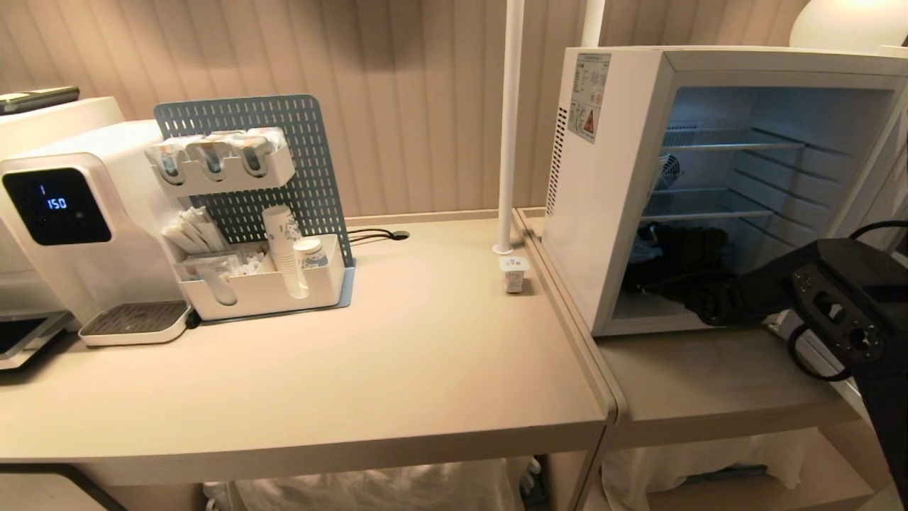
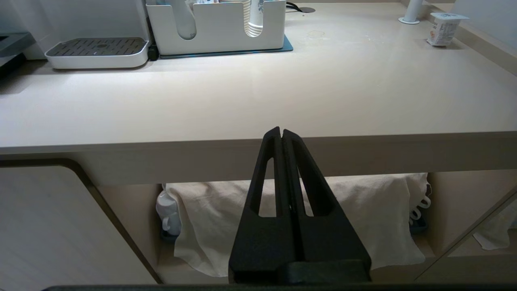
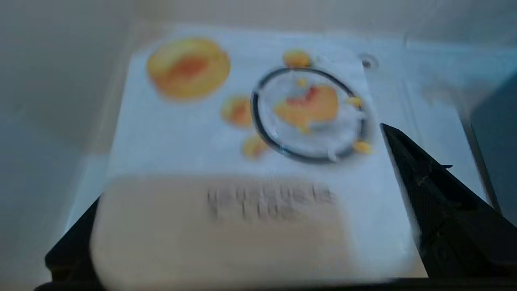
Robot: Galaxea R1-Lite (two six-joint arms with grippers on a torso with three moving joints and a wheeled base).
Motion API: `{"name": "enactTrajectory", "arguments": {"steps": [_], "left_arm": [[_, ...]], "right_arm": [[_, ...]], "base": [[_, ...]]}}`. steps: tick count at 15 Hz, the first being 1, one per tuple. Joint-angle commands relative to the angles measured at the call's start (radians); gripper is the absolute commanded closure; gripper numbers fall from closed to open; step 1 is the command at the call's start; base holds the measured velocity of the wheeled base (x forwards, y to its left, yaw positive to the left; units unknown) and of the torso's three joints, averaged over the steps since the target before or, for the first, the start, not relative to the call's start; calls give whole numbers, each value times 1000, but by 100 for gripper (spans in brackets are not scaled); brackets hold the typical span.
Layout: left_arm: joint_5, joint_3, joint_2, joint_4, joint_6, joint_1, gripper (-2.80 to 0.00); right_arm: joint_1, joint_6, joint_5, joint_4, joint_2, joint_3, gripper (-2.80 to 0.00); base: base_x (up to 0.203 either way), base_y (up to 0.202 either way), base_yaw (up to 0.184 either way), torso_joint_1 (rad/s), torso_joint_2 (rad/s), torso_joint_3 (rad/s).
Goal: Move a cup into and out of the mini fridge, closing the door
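Observation:
The mini fridge (image 1: 610,213) stands open on the right-hand counter, and only a sliver of its door (image 1: 895,167) shows at the far right. My right gripper (image 1: 670,259) reaches into the bottom compartment. In the right wrist view the cup (image 3: 250,133), its foil lid printed with orange fruit, sits on the fridge floor. The right gripper (image 3: 238,161) is open, with one dark finger on each side of the cup. A second tub of the same kind (image 1: 513,272) (image 2: 443,28) stands on the table by the white pole. My left gripper (image 2: 281,131) is parked, shut and empty, below the table's front edge.
A water dispenser (image 1: 67,220) and a white organiser with a blue pegboard and paper cups (image 1: 262,270) stand at the table's back left. A white pole (image 1: 509,128) rises next to the fridge. Wire shelves (image 1: 716,213) span the fridge above my gripper. Cloth-covered items lie under the table (image 2: 291,218).

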Motion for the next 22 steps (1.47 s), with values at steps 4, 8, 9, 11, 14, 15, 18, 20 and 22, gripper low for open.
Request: {"name": "enactTrajectory", "arguments": {"steps": [4,8,9,11,14,15,18,20,22], "left_arm": [[1,2,2,0,-1,0,0],[1,2,2,0,-1,0,0],[1,2,2,0,-1,0,0],[1,2,2,0,-1,0,0],[1,3,2,0,-1,0,0],[1,2,2,0,-1,0,0],[1,2,2,0,-1,0,0],[1,2,2,0,-1,0,0],[0,2,2,0,-1,0,0]], "right_arm": [[1,16,-31,92,98,-202,-280],[-1,42,-50,148,126,-267,0],[-1,43,-50,148,124,-263,0],[-1,45,-50,145,112,-241,0],[-1,47,-49,133,67,-132,0],[-1,47,-46,118,36,-64,0],[-1,43,-34,-37,-57,187,0],[-1,40,-18,-144,-118,341,0],[-1,38,-8,-244,-167,459,0]], "base": [[0,0,0,0,0,0],[0,0,0,0,0,0],[0,0,0,0,0,0],[0,0,0,0,0,0],[0,0,0,0,0,0],[0,0,0,0,0,0],[0,0,0,0,0,0],[0,0,0,0,0,0],[0,0,0,0,0,0]]}}
